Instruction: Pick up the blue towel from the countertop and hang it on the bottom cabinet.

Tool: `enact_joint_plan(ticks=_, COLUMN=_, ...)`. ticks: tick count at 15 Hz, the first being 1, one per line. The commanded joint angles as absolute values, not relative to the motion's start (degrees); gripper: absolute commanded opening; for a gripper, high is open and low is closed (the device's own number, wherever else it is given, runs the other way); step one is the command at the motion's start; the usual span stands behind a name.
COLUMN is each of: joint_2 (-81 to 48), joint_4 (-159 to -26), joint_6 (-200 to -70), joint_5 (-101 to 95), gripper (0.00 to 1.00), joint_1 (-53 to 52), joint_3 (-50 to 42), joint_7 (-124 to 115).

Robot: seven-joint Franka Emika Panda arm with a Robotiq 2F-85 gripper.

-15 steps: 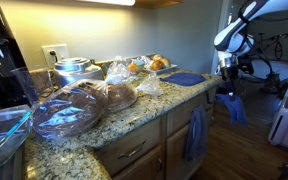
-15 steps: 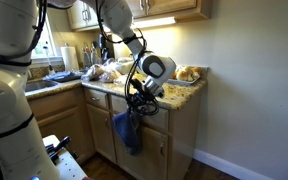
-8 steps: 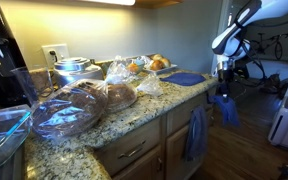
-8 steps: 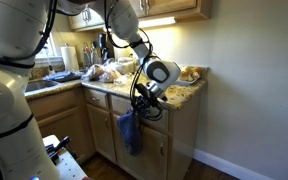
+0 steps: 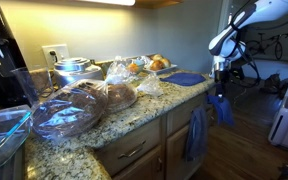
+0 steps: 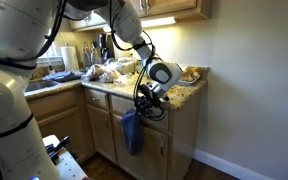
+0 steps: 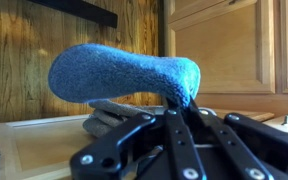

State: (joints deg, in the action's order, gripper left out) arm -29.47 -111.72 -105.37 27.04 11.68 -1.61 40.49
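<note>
Status: blue towel (image 5: 222,108) off the tabletop (image 5: 134,118)

The pincer (image 5: 220,88) is clamped on its top fold. The cloth dangles at right of frame, beside the cabinet (image 5: 174,130) front. It's held high so it hangs free, likely staged for draping.

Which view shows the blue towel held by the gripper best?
The wrist view: the blue towel looms large, held in the gripper. In both exterior views it is small, hanging limp by the bottom cabinet.
</note>
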Motion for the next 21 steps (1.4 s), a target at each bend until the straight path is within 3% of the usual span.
enact_joint_plan(ticks=1, joint_2=-30.59, joint_4=-111.79, joint_6=-106.01, joint_5=27.87, gripper=0.06, joint_1=13.59, joint_3=-1.05, joint_7=40.03)
enact_joint_plan(ticks=21, joint_2=-29.97, joint_4=-115.89, joint_6=-105.00, joint_5=28.66, gripper=0.06, joint_1=14.32, joint_3=-0.55, joint_7=39.26)
